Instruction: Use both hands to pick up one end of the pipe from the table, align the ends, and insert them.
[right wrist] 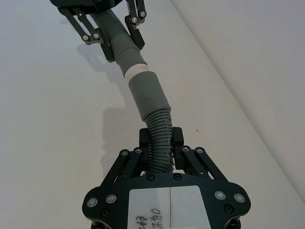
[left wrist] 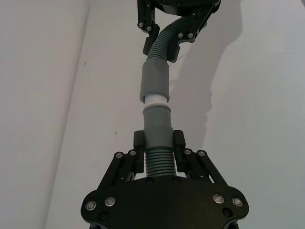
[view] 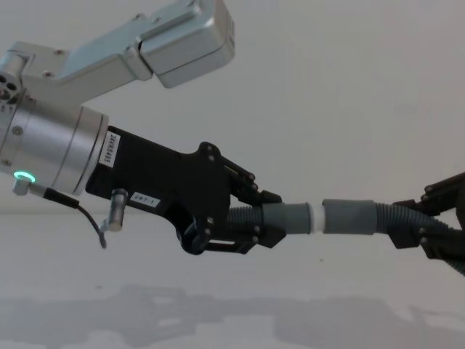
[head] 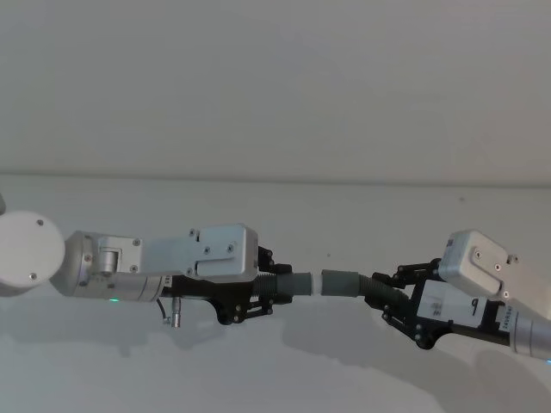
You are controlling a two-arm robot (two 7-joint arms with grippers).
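Note:
Two dark grey ribbed pipe pieces hang in line above the table [head: 258,370]. My left gripper [head: 263,291] is shut on the rear end of the left pipe piece's collar, where it meets the ribbed part. That collar's pale whitish tip [head: 317,284] sits in the mouth of the wider grey socket [head: 341,282], with a white band still showing. The socket belongs to the right pipe piece [right wrist: 159,131], and my right gripper [head: 398,299] is shut on its ribbed part. In the left wrist view the joint [left wrist: 156,100] looks straight. From the side, the tip [view: 315,217] and socket [view: 349,217] are level.
A plain pale wall [head: 275,86] rises behind the table's far edge. A thin black cable with a small metal plug [head: 173,315] dangles under my left wrist. The arms cast soft shadows [view: 218,313] on the table below.

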